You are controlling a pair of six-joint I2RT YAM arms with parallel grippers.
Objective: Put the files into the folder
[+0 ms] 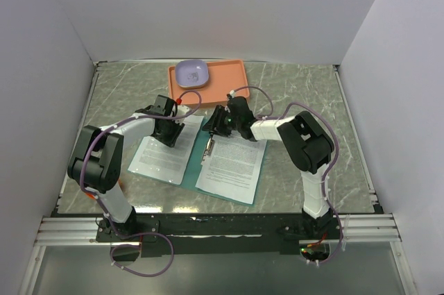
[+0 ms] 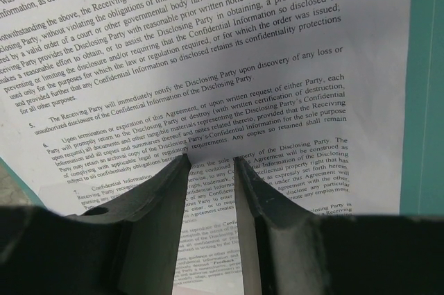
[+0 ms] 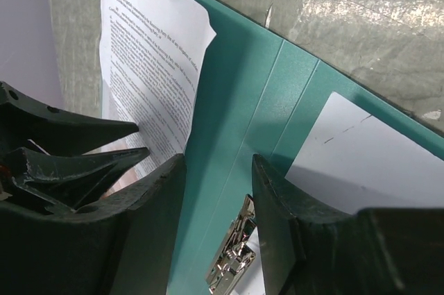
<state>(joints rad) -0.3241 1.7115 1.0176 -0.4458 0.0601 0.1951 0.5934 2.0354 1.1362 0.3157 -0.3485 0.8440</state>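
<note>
**Step:** files laid in; closing remains, I judge.
**Folder** (image 1: 197, 158): teal, open flat on the tabletop (image 1: 305, 100), metal fastener (image 3: 232, 260) on the spine.
**Files:** left sheet (image 2: 208, 66) and right sheet (image 1: 232, 163), one on each half.
**My left gripper** (image 2: 211, 159): jaws narrowly parted, empty, tips at the left sheet.
**My right gripper** (image 3: 218, 159): jaws spread, empty, over the spine.
**Next:** likely lifting a thin cover edge without dragging paper.

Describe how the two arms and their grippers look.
The left arm and right arm have white links, bulky black joint housings and looping purple cables. The left gripper and right gripper each carry two matte, dark, tapered fingers with scuffed surfaces; no markings are legible.
</note>
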